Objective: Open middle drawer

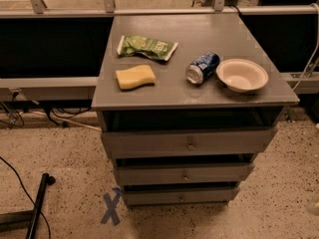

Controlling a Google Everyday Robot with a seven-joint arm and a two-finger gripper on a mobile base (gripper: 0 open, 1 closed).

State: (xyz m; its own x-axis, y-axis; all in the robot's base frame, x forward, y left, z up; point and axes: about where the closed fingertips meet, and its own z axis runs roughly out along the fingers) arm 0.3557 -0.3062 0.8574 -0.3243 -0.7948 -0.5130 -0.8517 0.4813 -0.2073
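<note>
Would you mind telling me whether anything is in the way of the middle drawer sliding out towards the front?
Nothing visible is. The floor in front of the middle drawer holds only a flat tape cross, off to the left. The hand is out of view.

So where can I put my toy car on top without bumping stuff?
The whole back of the cabinet top, behind the green bag and the can, is bare. So is the front middle patch between the sponge and the can. Near the bowl it is crowded: can and bowl sit almost touching. The gripper is out of view.
</note>
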